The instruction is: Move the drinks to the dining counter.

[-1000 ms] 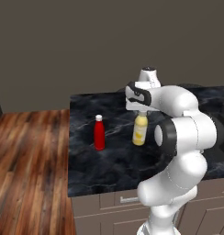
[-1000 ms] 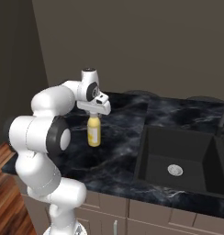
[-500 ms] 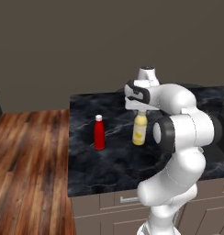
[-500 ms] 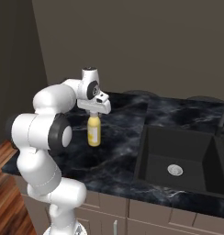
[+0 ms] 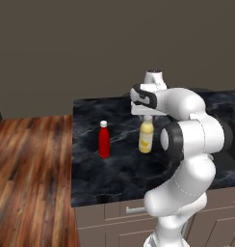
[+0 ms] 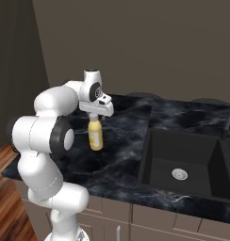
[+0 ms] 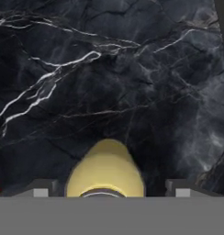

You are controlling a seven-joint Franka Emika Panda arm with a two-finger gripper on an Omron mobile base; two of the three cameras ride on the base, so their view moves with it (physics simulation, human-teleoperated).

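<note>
Hand view looks straight down the yellow juice bottle [image 7: 105, 167], whose long axis runs upright and in line with the gripper [image 7: 107, 192]; its cap sits between the two finger tips, which stand apart on either side without clearly touching it. From the left base view the gripper [image 5: 147, 115] is directly over the bottle [image 5: 146, 137], which stands on the worktop [image 5: 114, 169]. The red bottle [image 5: 104, 140] stands beside it, well apart, farther from the gripper.
</note>
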